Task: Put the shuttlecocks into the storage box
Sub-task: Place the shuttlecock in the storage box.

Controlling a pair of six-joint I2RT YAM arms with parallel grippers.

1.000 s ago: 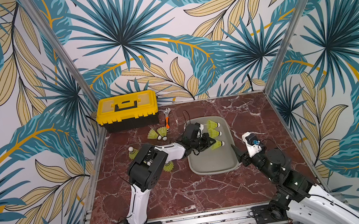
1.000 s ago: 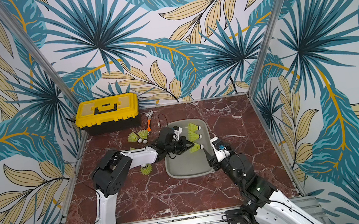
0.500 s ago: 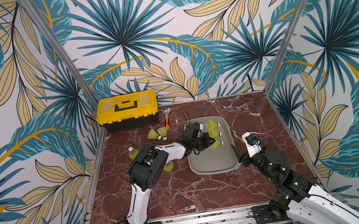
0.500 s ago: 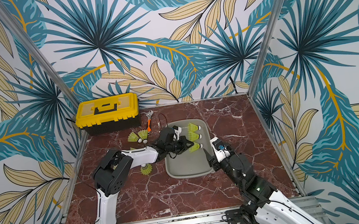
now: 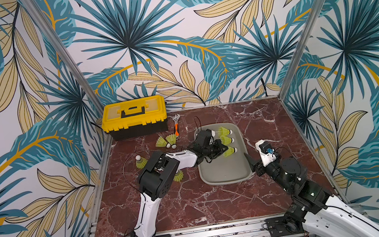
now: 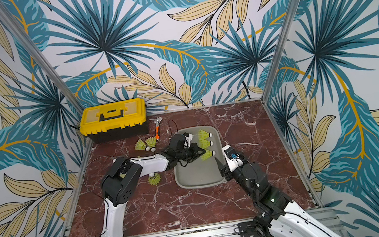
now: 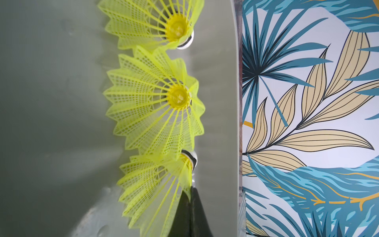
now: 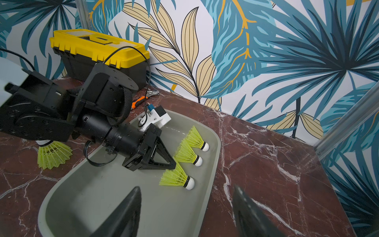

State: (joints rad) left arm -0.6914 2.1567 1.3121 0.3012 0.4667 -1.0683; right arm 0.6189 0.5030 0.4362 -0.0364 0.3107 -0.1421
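Observation:
The grey storage box (image 5: 224,170) (image 6: 197,176) lies mid-table. Three neon shuttlecocks lie in a row at its far end, white tips toward the right wall (image 5: 224,131) (image 5: 227,140) (image 5: 229,152). My left gripper (image 5: 224,148) (image 7: 190,190) reaches into the box and is shut on the skirt edge of the nearest shuttlecock (image 7: 151,184) (image 8: 176,177). My right gripper (image 5: 253,160) (image 8: 186,188) hangs open and empty over the box's right rim. More shuttlecocks sit on the table: two by the wrench (image 5: 161,141) (image 5: 170,139), one at the left (image 5: 141,162), one under the left arm (image 5: 178,175).
A yellow-lidded black toolbox (image 5: 134,114) stands at the back left, with an orange-handled wrench (image 5: 176,126) beside it. The left arm (image 5: 182,159) stretches across the box's left rim. Patterned walls close the table on three sides.

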